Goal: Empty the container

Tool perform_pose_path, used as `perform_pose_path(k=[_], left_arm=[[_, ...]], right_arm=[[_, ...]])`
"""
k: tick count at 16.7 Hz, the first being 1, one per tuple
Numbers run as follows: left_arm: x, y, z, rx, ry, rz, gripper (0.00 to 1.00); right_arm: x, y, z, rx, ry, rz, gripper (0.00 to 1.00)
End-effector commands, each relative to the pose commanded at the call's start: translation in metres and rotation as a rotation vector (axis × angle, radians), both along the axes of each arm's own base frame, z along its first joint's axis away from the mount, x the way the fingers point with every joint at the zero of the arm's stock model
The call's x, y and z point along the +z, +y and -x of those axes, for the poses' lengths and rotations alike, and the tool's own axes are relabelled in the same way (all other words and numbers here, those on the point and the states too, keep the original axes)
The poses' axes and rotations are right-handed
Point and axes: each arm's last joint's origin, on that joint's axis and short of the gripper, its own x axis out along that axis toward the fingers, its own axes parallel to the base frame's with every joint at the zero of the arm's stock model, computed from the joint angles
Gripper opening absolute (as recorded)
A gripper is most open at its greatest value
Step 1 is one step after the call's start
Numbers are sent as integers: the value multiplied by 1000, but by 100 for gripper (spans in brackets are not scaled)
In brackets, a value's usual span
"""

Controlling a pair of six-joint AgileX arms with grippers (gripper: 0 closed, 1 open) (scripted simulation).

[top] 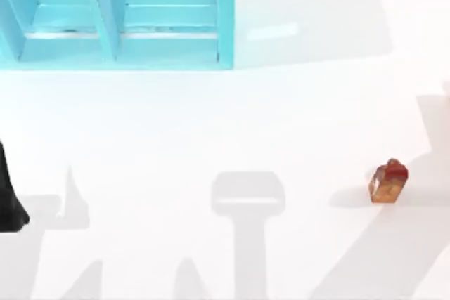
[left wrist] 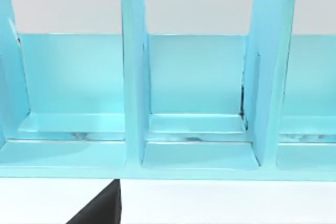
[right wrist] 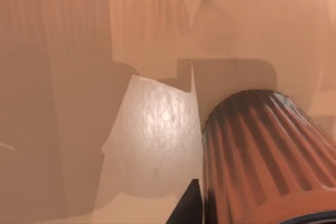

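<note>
There is a cyan rack with upright dividers at the table's back left. The left wrist view looks straight into the rack [left wrist: 199, 93], and the compartments that show hold nothing. A small orange bottle with a red cap [top: 389, 182] rests on the table at the right, far from the rack. In the right wrist view the ribbed orange-red container [right wrist: 262, 156] sits very close, beside a black part of my right gripper [right wrist: 186, 205]. My left arm [top: 8, 201] stays at the table's left edge.
The white table [top: 232, 124] stretches between the rack and the bottle, crossed by grey shadows of the arms. The rack's front lip [left wrist: 194, 169] stands just above the tabletop.
</note>
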Motion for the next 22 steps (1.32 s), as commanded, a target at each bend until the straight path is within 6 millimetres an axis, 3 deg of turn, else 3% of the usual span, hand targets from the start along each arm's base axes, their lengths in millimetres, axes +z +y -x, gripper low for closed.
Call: perform_pose_path(k=[9,12,15,17,20,22], left_arm=[[0,0,0,0,0,0,100],[0,0,0,0,0,0,100],[0,0,0,0,0,0,100],[0,0,0,0,0,0,100],[0,0,0,0,0,0,100],[0,0,0,0,0,0,100]], right_arm=[[2,2,-1,0,-2,1,0],[8,22,-14,18,29,-10,0],[34,43,-30,42,52,-19,0],[64,44,-31,41,41,-15,0],[108,23,-18,20,3,-3,0],[126,7,-6,5,-5,1,0]])
